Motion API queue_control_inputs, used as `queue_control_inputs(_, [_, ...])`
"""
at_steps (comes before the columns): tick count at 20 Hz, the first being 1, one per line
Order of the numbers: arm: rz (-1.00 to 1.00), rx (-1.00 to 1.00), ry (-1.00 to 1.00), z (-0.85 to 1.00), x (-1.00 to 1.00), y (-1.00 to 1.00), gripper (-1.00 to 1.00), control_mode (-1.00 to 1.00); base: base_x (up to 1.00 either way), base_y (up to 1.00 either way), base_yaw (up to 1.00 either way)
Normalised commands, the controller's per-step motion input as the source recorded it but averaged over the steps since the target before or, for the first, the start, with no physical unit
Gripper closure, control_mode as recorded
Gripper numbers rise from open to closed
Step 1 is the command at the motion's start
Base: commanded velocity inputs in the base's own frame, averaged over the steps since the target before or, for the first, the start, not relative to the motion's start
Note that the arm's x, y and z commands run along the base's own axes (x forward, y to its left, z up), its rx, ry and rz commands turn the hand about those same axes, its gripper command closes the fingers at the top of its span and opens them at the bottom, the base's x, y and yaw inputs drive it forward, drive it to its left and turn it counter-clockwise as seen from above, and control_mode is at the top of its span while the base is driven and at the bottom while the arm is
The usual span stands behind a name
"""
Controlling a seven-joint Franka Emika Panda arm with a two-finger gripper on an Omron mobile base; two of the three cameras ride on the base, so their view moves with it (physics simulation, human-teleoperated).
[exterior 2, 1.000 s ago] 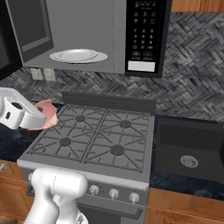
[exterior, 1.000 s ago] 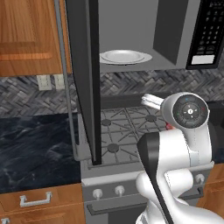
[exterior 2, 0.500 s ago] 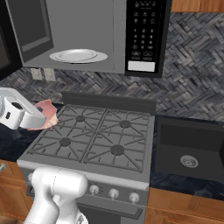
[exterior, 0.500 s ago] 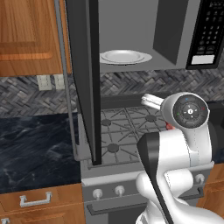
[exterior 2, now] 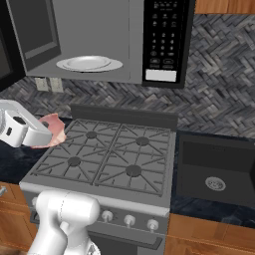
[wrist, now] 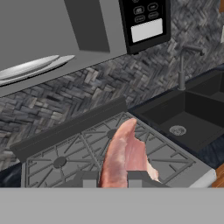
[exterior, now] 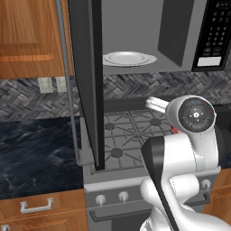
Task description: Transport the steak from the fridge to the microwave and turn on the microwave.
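tool [wrist: 111,180] tight around steak [wrist: 124,157]

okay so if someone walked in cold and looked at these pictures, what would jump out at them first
Probably the raw steak pinched in the robot's shut tool, held above the left side of the gas stove. Next, the microwave above the stove, its door swung wide open and a white plate lying in its cavity.
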Motion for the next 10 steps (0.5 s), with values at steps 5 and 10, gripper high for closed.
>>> queue_control_inputs(5, [0.00, 0.00, 0.00, 0.00, 0.00, 0.00, 1.00, -1.00, 0.00, 0.00, 0.00])
queue_control_inputs(10, [0.00, 0.00, 0.00, 0.00, 0.00, 0.00, 1.00, -1.00, 0.00, 0.00, 0.00])
